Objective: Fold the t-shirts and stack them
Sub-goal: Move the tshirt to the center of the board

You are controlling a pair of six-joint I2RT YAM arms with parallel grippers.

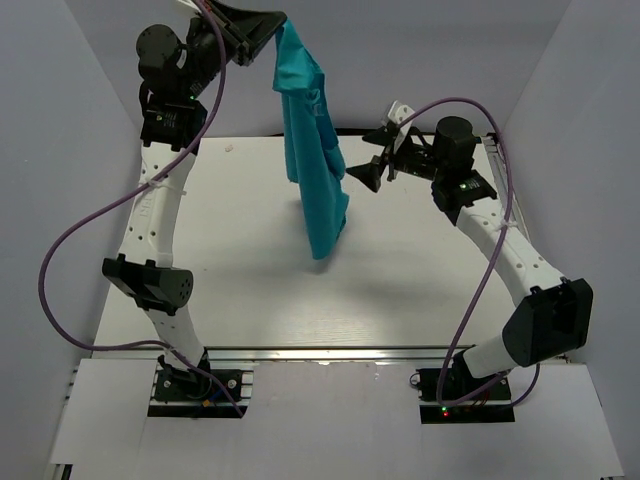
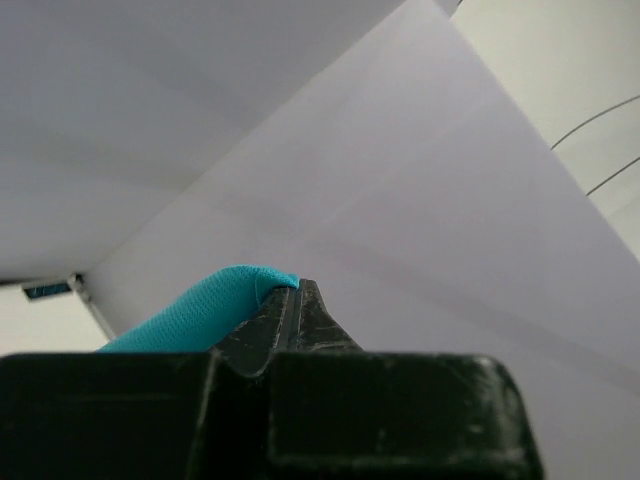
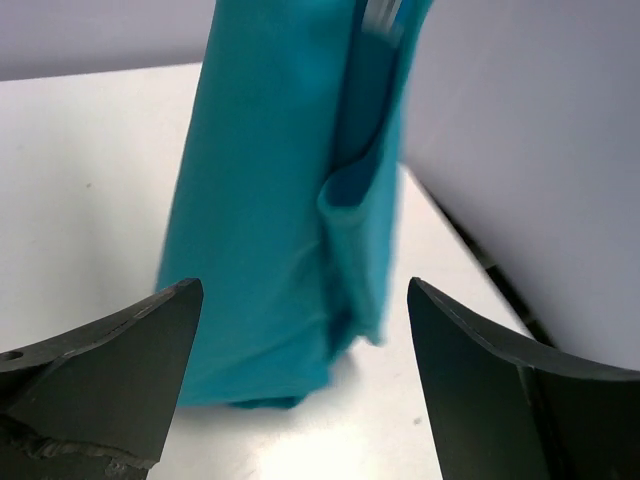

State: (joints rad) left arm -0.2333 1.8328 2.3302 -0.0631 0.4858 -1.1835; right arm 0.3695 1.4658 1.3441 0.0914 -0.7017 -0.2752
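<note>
T-shirt [image 1: 315, 190] dangles over surface [image 1: 230, 260], pinched in left fingers [image 2: 322, 322] so it hangs straight for released right fingers [image 3: 110, 350] just beside.

White table [image 1: 400, 290], pale grey walls [image 1: 60, 150], metal rail [image 1: 330, 352] along near edge

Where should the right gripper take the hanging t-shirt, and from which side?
Probably the loose flap low on the t-shirt, approached level from the right. The left gripper pinches the top, so it hangs as a narrow column facing the right gripper's open fingers.
</note>
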